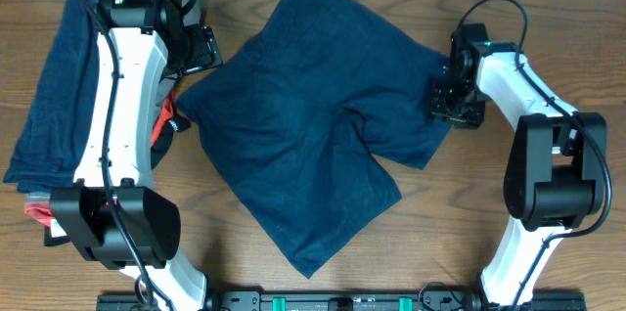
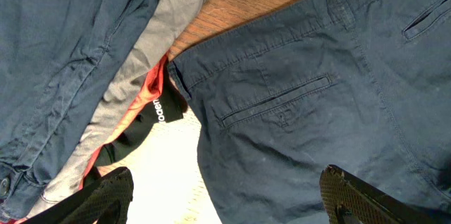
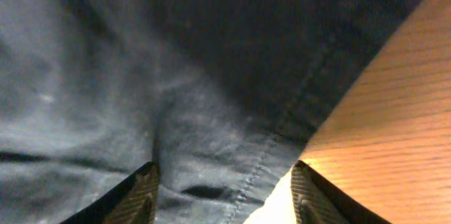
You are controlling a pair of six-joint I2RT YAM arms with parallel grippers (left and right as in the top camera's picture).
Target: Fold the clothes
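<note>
Dark navy shorts (image 1: pixel 313 125) lie spread flat in the middle of the table, waistband toward the left and legs toward the front and right. My left gripper (image 1: pixel 201 49) is open above the waistband corner; in the left wrist view the shorts' back pocket (image 2: pixel 275 104) shows between the spread fingers (image 2: pixel 225 196). My right gripper (image 1: pixel 452 96) is open over the right leg hem; in the right wrist view its fingers (image 3: pixel 224 192) straddle the stitched hem (image 3: pixel 254 175) at the cloth's edge.
A pile of other clothes lies at the left: navy fabric (image 1: pixel 54 96), grey cloth (image 2: pixel 141 62), an orange-red piece (image 2: pixel 144 90) and a black piece (image 2: pixel 151 122). Bare wood table (image 1: pixel 489 213) surrounds the shorts.
</note>
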